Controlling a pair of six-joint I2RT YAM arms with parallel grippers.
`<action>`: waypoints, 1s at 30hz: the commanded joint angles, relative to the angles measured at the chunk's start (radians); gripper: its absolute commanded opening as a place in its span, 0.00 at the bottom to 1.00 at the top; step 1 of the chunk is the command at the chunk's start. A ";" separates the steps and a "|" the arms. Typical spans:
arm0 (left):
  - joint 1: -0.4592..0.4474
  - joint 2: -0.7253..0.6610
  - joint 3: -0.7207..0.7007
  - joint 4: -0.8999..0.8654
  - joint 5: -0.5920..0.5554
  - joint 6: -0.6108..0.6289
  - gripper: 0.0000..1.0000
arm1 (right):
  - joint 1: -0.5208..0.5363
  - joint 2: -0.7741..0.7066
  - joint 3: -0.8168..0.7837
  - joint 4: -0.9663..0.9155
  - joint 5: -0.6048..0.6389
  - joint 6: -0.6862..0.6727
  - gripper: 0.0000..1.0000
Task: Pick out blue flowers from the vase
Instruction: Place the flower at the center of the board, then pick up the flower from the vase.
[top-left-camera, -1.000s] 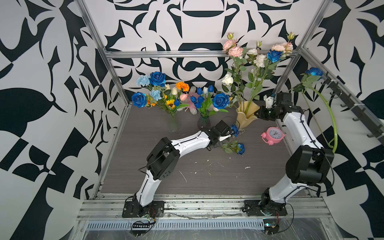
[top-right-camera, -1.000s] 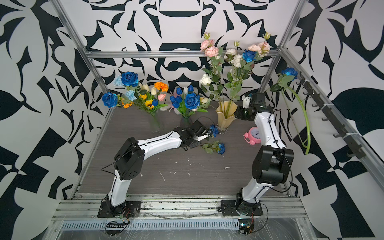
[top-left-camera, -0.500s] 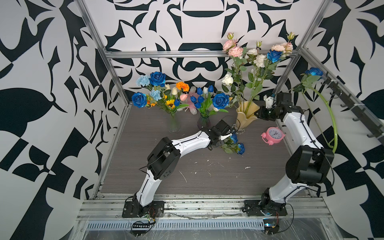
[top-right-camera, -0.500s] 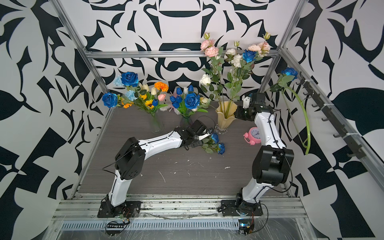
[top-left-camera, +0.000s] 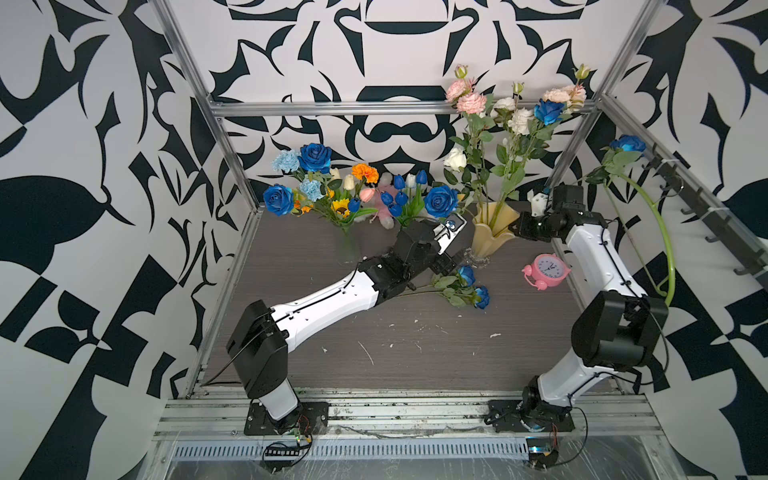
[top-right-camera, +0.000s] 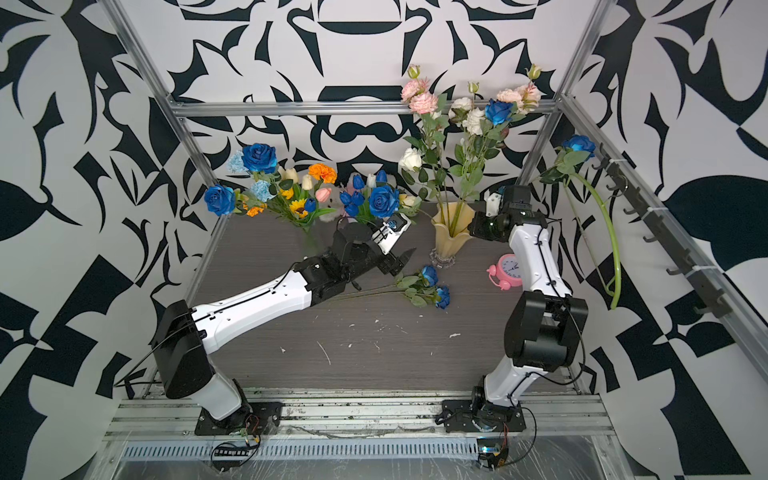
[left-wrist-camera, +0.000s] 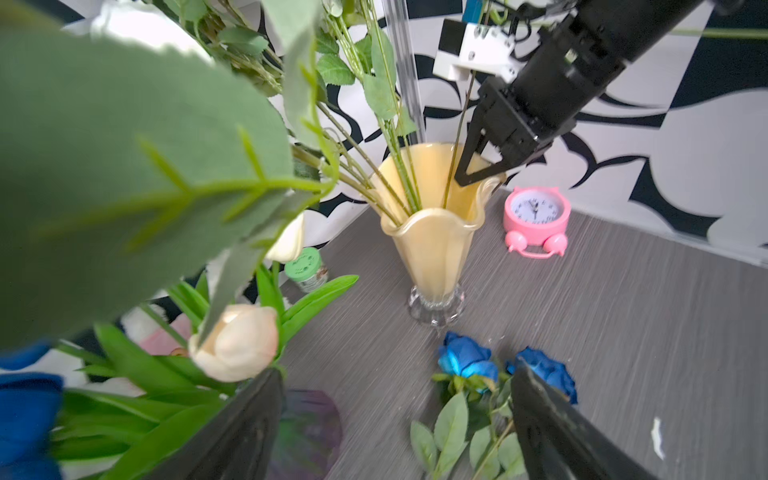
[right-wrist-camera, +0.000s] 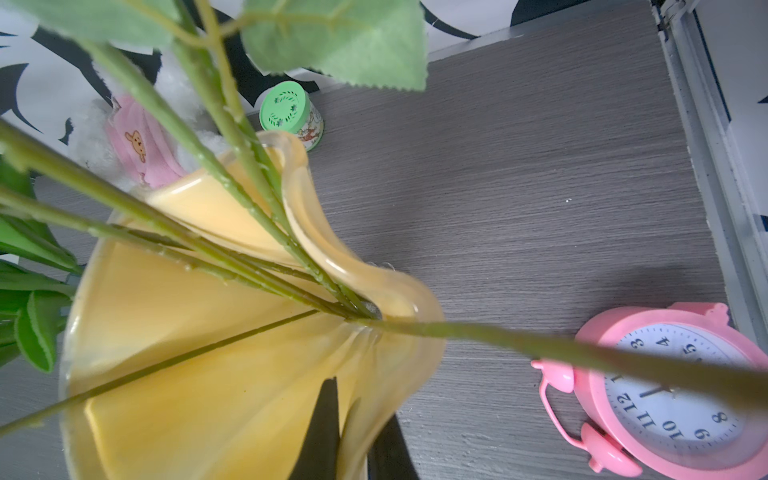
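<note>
Left jaws newly apart; green tin wrist-view only

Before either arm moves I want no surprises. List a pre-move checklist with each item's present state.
1. Left gripper open and empty: ok.
2. Two blue roses lying on the table, outside the yellow vase: ok.
3. Right gripper shut on the vase's rim, bracing it: ok.
4. All blue flowers out of that vase: not ok; blue roses stand in it.
5. Laid stems free of the left arm: cannot tell; they run under its wrist.
6. Pink clock standing apart from the vase: ok.
</note>
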 joint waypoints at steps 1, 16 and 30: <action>0.003 0.010 -0.020 0.228 0.011 -0.043 0.92 | -0.002 -0.019 -0.001 0.017 -0.006 -0.007 0.00; 0.065 0.219 0.115 0.672 0.060 -0.187 0.96 | -0.001 -0.029 -0.031 0.038 -0.025 0.006 0.00; 0.104 0.336 0.270 0.749 0.104 -0.318 0.20 | -0.002 -0.035 -0.033 0.043 -0.026 -0.002 0.00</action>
